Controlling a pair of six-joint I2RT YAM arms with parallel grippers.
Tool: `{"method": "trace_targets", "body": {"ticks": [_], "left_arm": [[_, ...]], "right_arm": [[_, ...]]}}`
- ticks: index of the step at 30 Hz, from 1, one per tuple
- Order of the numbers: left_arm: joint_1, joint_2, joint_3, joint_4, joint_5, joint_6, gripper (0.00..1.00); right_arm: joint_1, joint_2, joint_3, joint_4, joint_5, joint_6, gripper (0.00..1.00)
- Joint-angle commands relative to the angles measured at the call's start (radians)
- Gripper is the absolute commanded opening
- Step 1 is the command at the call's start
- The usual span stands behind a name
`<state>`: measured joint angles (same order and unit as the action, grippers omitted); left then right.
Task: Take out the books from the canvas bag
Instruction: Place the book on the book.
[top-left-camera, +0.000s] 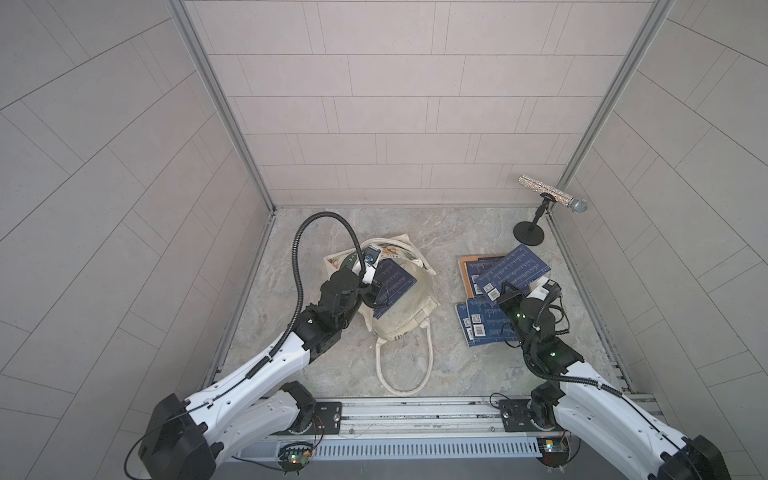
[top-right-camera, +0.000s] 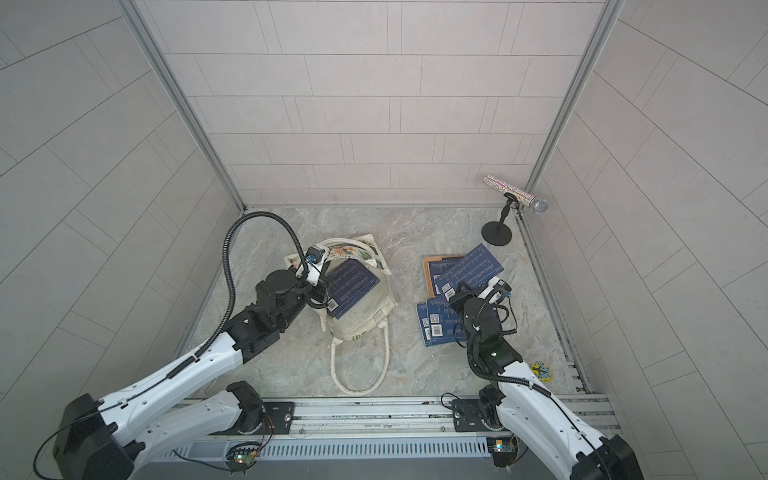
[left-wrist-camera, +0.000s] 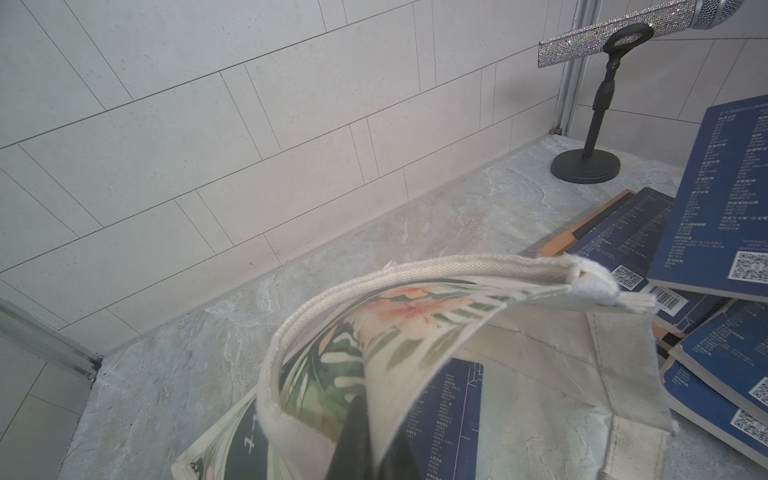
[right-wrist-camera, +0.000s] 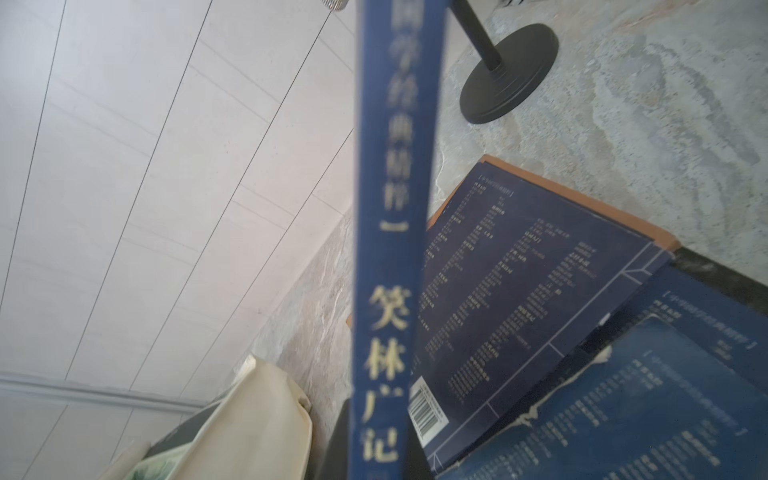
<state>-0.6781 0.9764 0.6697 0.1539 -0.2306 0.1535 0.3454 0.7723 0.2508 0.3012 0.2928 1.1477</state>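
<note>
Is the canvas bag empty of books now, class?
No, one navy book lies in the open mouth of the canvas bag, seen in a top view.

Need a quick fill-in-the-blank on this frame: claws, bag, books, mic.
The left claw pinches the cream leaf-printed canvas ____.
The right claw grips a thin navy paperback ____.
The glittery silver microphone rests on a black ____.
The flat orange-brown book lies ____ navy books.
Missing: bag; book; stand; under.

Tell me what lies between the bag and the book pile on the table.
Nothing. Both top views show only a narrow bare strip of tabletop between the bag and the book pile; they lie apart.
</note>
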Motion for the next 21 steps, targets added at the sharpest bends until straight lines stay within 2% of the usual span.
{"method": "trace_targets", "body": {"ticks": [1,5,9,11,13,17,21], "left_arm": [[0.008,-0.006,0.032,-0.002,0.001,-0.007,0.0],[0.008,-0.006,0.031,-0.001,0.005,-0.008,0.0],[0.008,-0.004,0.031,-0.002,0.007,-0.008,0.0],[0.008,-0.001,0.032,-0.002,0.007,-0.008,0.0],[0.007,0.001,0.032,-0.001,0.011,-0.008,0.0],[0.009,0.001,0.032,-0.001,0.013,-0.006,0.0],[0.008,0.0,0.034,-0.001,0.017,-0.005,0.0]], "right_arm": [[-0.043,0.088,-0.007,0.142,-0.021,0.115,0.0],[-0.062,0.211,0.003,0.257,-0.048,0.138,0.0],[-0.063,0.272,0.038,0.219,-0.036,0.188,0.0],[-0.063,0.303,0.047,0.21,-0.03,0.207,0.11],[-0.063,0.335,0.057,0.197,-0.033,0.23,0.15],[-0.063,0.377,0.067,0.157,-0.014,0.306,0.33],[-0.063,0.399,0.106,0.143,-0.049,0.305,0.39]]}}
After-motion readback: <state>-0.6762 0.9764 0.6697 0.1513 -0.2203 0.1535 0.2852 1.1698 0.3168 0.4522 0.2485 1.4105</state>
